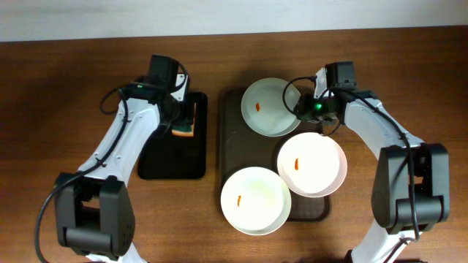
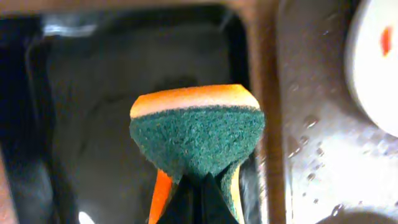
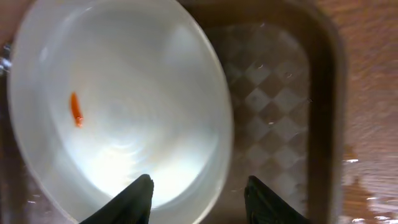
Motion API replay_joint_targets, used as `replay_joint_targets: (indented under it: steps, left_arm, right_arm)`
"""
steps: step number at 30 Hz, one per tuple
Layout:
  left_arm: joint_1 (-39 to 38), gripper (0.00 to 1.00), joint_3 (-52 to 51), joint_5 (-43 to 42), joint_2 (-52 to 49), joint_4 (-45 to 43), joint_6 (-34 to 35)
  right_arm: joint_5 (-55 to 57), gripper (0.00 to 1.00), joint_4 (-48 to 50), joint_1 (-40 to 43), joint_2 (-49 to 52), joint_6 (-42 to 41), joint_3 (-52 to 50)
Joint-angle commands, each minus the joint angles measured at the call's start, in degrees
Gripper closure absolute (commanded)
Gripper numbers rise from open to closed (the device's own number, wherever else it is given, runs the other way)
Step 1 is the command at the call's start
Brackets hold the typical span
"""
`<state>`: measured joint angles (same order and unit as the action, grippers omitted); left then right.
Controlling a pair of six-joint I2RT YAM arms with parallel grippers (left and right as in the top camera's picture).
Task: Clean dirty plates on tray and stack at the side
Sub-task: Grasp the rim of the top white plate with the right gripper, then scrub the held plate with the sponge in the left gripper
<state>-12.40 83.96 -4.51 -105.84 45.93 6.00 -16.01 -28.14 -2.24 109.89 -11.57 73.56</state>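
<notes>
The right gripper [image 3: 199,200] has its jaws apart, straddling the rim of the far plate [image 3: 124,93]. One finger is over the plate's inside and the other is outside it, above the chequered floor of the brown tray [image 3: 273,93]. The pictures do not show whether either finger touches the rim. This plate is white, round and shallow, with a small orange smear left of its centre.

In the overhead view it lies at the tray's far end. A second plate [image 1: 311,164] lies at the right side, and a third plate [image 1: 256,199] reaches past the near rim. Each bears a similar smear.

The left gripper [image 2: 199,202] is clamped on a sponge [image 2: 196,134], green scouring face up over an orange body. It is above the black tray [image 2: 93,124] beside the brown one.
</notes>
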Motion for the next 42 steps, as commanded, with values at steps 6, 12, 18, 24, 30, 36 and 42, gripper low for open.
replay_joint_targets:
  steps: [6,12,18,24,30,36,42]
  left_arm:
    - [-3.37,1.0,1.18,-1.33,1.84,-4.83,0.17]
    - [-4.0,1.0,1.18,-3.72,1.84,-7.02,0.66]
    - [-11.21,1.0,1.16,-3.74,-1.95,-15.58,8.72]
    - [-17.18,1.0,1.16,-7.93,-11.26,-22.23,18.91]
    - [-17.84,1.0,1.18,-9.55,-19.23,-27.02,20.33]
    - [-17.44,1.0,2.32,1.4,-21.33,-25.92,14.25]
    - [-18.51,1.0,7.17,28.09,-21.31,-19.91,0.0]
  right_arm:
    - [2.56,0.85,4.61,-0.79,4.92,4.02,0.59]
    - [2.58,0.96,1.33,-4.96,4.81,-1.18,0.66]
    - [3.19,0.96,-0.83,-5.64,4.81,-7.39,0.66]
    - [3.19,0.96,-1.03,-5.64,4.81,-7.41,0.66]
    - [3.17,0.96,-1.46,-5.64,4.81,-7.39,0.66]
    - [3.19,0.96,-2.89,-5.75,4.81,-7.39,0.66]
    - [3.21,0.96,-4.42,-5.75,4.81,-7.39,0.66]
